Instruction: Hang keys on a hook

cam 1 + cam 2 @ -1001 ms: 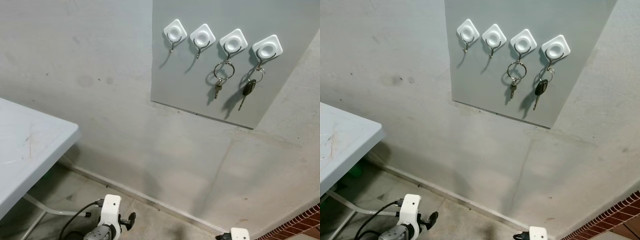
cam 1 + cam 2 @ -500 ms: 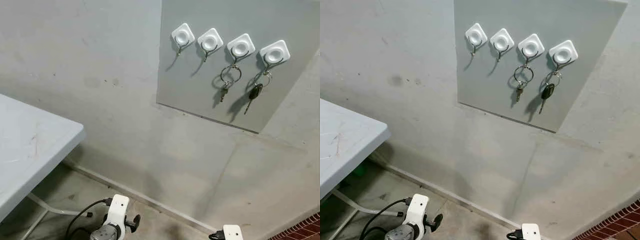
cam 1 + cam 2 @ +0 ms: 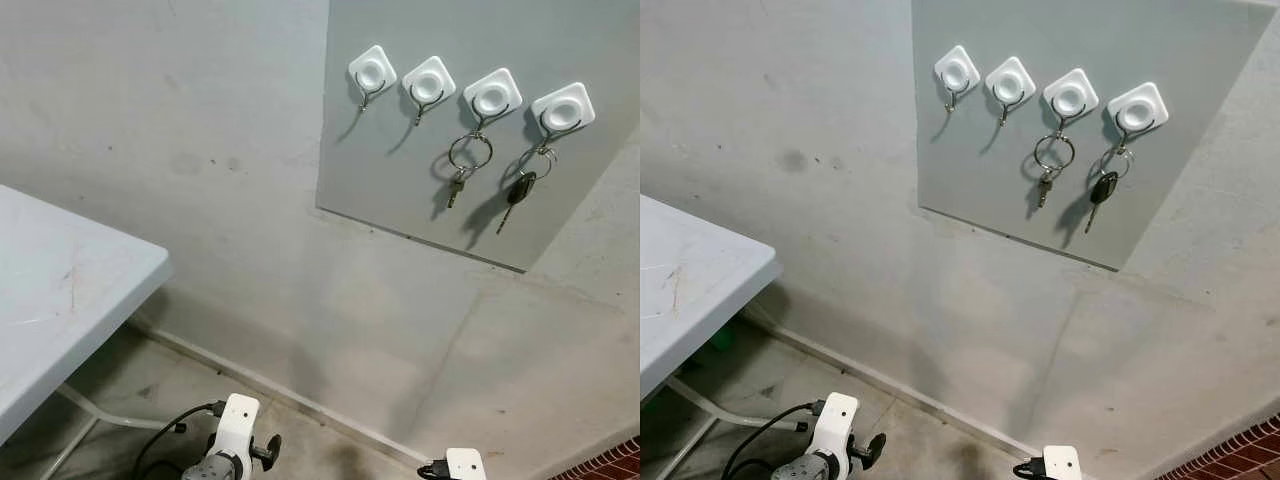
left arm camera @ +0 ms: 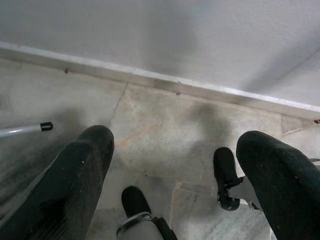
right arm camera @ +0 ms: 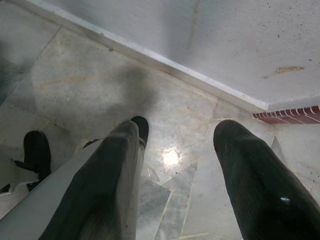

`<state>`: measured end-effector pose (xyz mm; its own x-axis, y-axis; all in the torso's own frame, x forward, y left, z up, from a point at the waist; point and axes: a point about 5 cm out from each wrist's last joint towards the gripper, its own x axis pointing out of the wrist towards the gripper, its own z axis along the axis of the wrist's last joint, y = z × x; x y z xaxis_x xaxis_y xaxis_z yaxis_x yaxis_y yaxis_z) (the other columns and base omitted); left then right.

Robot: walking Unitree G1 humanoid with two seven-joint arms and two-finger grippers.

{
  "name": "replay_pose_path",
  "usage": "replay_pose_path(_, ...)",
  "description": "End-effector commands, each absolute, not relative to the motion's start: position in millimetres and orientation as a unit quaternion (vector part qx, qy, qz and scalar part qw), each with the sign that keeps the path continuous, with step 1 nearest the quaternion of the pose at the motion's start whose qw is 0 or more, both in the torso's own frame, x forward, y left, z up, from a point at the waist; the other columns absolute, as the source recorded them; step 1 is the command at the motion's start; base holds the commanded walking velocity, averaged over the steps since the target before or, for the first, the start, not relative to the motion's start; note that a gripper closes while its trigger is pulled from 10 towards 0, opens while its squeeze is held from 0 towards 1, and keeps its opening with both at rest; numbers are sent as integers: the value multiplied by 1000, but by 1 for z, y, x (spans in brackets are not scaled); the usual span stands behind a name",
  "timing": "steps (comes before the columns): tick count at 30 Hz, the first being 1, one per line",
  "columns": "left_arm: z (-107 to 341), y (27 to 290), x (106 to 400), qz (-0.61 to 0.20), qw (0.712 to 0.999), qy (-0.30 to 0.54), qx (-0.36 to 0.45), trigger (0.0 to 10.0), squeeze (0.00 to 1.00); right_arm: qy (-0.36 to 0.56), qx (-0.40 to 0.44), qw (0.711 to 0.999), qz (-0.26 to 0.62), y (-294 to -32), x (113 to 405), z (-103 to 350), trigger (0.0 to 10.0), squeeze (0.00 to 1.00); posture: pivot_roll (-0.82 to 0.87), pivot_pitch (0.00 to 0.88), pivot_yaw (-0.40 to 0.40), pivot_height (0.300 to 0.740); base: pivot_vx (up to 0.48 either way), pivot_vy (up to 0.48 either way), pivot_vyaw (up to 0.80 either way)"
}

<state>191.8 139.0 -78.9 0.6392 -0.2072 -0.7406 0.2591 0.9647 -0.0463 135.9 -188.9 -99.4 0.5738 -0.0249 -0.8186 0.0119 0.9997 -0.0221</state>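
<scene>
A grey board on the wall carries four white hooks in a row. A key ring with a small key hangs on the third hook, and a black-headed key hangs on the fourth; the first two are bare. Compared with the earlier frames, the whole view has shifted, so the board sits further right; the keys hang as before. A white table stands at left. Both arms hang low over the floor: the left gripper and right gripper each show fingers spread apart, holding nothing.
</scene>
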Motion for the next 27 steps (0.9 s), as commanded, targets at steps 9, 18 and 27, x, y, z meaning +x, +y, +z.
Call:
replay_pose_path(9,-81,142,190,-125,901,414,42,10000,0,468,-20,884,0,-189,137,-100,10000,0,-25,0,-37,740,0,0,585)
replay_pose_path(18,-82,141,188,-127,898,419,45,10000,0,470,-27,882,8,-187,137,-100,10000,0,-21,0,-41,740,0,0,800)
replay_pose_path(27,-84,142,184,-132,892,429,60,10000,0,470,-32,882,15,-185,138,-100,10000,0,-16,0,-41,740,0,0,800)
